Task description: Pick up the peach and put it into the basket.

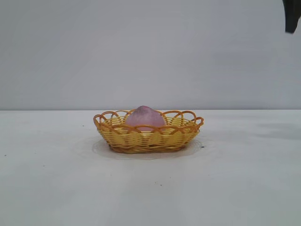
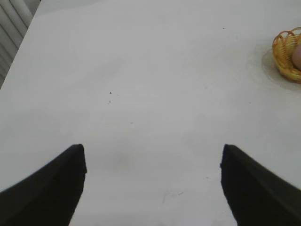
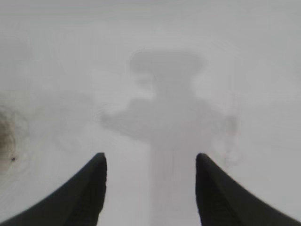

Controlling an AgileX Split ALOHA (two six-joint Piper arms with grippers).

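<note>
The pink-mauve peach [image 1: 145, 117] rests inside the yellow wicker basket [image 1: 148, 139] with its orange looped rim, at the middle of the white table. In the left wrist view the basket [image 2: 284, 54] shows far off at the frame's edge, with a sliver of the peach [image 2: 297, 56] in it. My left gripper [image 2: 153, 157] hangs open over bare table, nothing between its fingers. My right gripper [image 3: 150, 162] is also open and empty above the table, its shadow cast on the surface. A dark tip of the right arm [image 1: 291, 14] shows high at the exterior view's right.
The white table [image 1: 56, 188] spreads wide around the basket on all sides. A plain grey wall stands behind it. A ribbed white panel [image 2: 11, 28] lies past the table's edge in the left wrist view.
</note>
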